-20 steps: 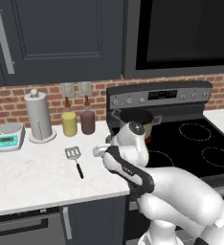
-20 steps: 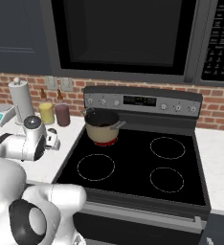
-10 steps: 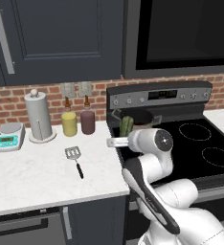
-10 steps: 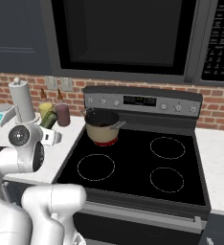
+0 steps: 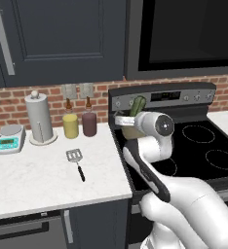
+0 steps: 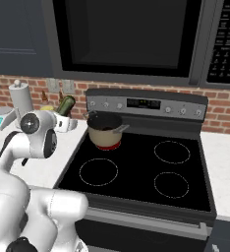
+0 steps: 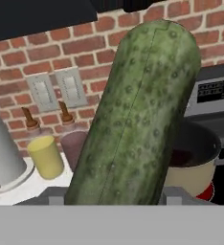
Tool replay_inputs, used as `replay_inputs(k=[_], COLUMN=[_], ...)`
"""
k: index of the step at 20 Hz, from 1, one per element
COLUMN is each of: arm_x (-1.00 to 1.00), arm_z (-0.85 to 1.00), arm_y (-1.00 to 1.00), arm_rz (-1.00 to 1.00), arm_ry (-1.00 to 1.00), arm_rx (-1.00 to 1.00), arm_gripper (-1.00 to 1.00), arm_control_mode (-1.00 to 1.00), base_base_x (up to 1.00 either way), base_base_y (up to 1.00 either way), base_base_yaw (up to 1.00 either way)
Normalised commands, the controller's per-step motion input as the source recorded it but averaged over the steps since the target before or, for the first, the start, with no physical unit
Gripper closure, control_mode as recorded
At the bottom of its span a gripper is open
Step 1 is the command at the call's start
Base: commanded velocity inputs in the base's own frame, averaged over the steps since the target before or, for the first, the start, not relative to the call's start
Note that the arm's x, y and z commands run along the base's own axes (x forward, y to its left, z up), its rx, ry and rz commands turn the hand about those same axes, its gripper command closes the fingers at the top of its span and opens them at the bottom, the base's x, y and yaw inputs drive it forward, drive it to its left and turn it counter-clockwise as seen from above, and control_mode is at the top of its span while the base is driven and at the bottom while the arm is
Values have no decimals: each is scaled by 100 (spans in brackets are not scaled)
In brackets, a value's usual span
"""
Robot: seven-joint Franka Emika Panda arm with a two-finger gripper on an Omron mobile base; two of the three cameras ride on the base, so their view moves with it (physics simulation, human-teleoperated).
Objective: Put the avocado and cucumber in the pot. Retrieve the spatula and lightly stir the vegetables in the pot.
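Right base view: claw (image 6: 67,120) clamped on cucumber (image 6: 65,105), long axis tilted upward, at the stove's left edge; pot (image 6: 104,130) lies just rightward, on rear-left burner.

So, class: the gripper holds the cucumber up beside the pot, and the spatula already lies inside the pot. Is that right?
Not quite. The gripper does hold the cucumber up beside the pot, but the spatula is not in the pot: it lies on the white counter, left of the stove. The left base view shows this.
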Motion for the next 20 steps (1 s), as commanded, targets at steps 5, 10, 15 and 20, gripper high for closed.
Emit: replay_inputs(k=[5, 10, 15, 20], arm_x=[90, 71, 55, 34], arm_z=[1, 0, -16, -43], arm_y=[-42, -35, -24, -19], arm_rz=[-21, -17, -14, -10], arm_ry=[10, 14, 14, 11], arm_rx=[-2, -1, -2, -4], arm_gripper=[100, 100, 100, 100], arm_control_mode=[-100, -100, -100, -100], base_base_x=[0, 0, 0, 0], base_base_y=[0, 0, 0, 0], base_base_yaw=[0, 0, 0, 0])
